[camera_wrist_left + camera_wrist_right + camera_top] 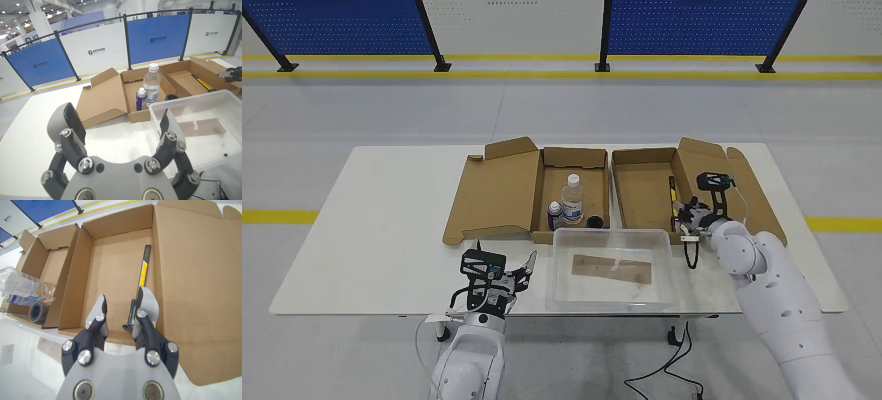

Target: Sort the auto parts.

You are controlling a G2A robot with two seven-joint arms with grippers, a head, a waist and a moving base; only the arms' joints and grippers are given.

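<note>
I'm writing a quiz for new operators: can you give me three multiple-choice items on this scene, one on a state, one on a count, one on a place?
1. The left gripper is: A open, holding nothing; B shut, holding nothing; C shut on a part.
2. Things inside the left brown cardboard box: A one; B three; C five.
3. The black and yellow caliper lies: A in that left box; B in the right brown cardboard box; C in the left gripper.

Answers:
1 A: its jaws stand wide apart with nothing between them.
2 B: a clear plastic bottle, a blue spray can and a black cylindrical part.
3 B: it lies on that box's floor, along a side wall.
</note>
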